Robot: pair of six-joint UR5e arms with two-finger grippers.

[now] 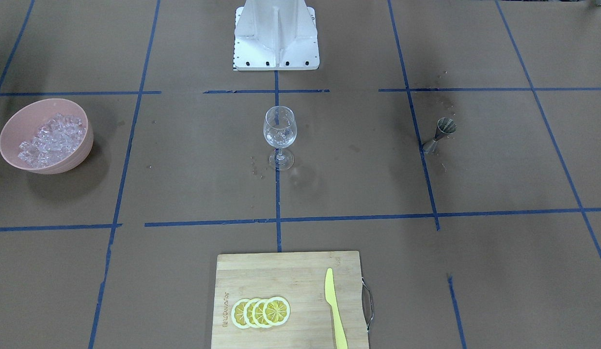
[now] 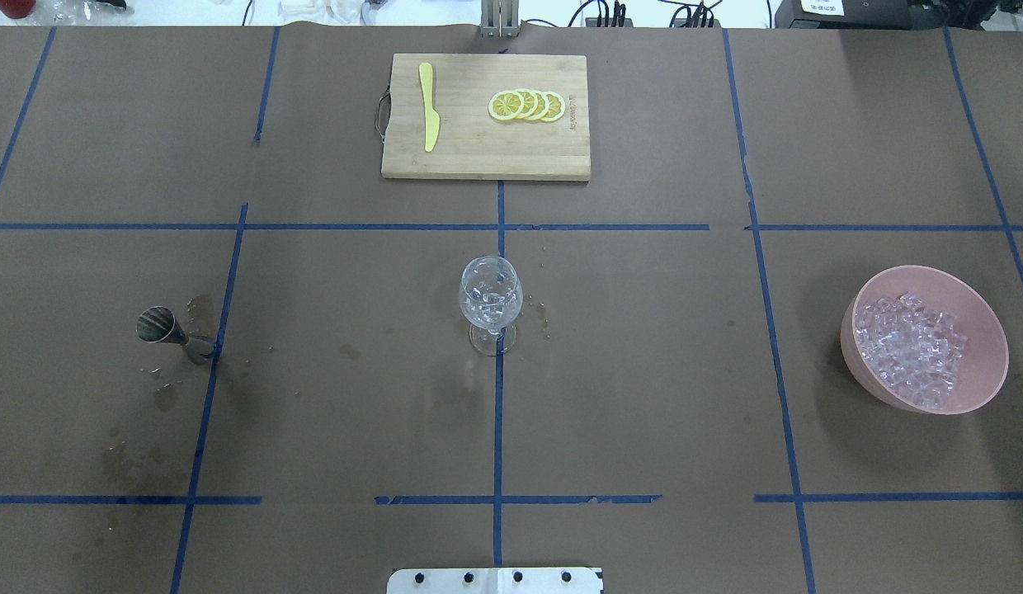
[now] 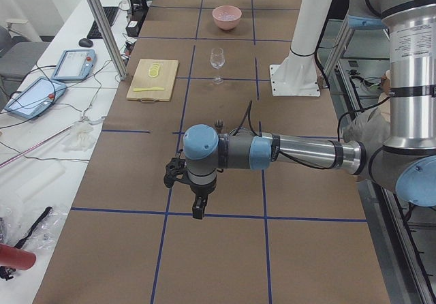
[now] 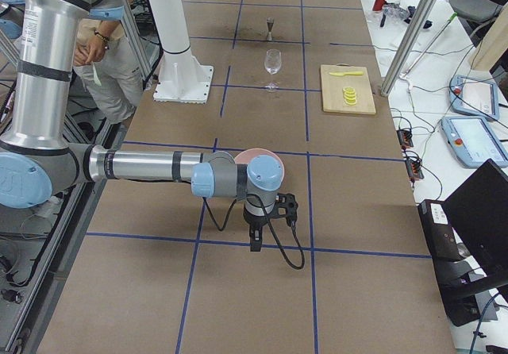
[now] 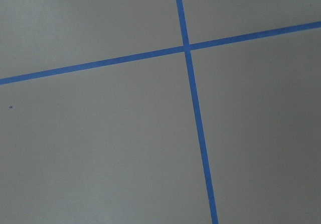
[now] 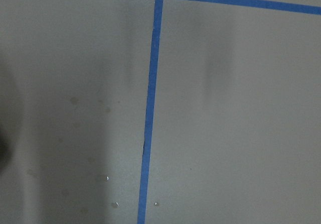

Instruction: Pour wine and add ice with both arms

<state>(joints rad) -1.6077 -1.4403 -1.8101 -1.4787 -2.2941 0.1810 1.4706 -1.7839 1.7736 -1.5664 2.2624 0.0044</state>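
A clear wine glass (image 1: 279,133) stands at the table's middle, also in the overhead view (image 2: 490,301), with a few clear ice pieces in it; I cannot make out any wine. A pink bowl (image 2: 924,272) on the right side holds many ice cubes (image 2: 912,346). A metal jigger (image 2: 167,330) stands on the left side. My left gripper (image 3: 197,212) hangs near the table's left end and my right gripper (image 4: 255,247) near the right end by the bowl. Both show only in the side views, so I cannot tell if they are open or shut.
A wooden cutting board (image 2: 478,157) at the far edge carries lemon slices (image 2: 528,106) and a yellow knife (image 2: 429,115). The white robot base (image 1: 276,34) stands at the near edge. Wet spots lie around the jigger. Both wrist views show only brown paper and blue tape.
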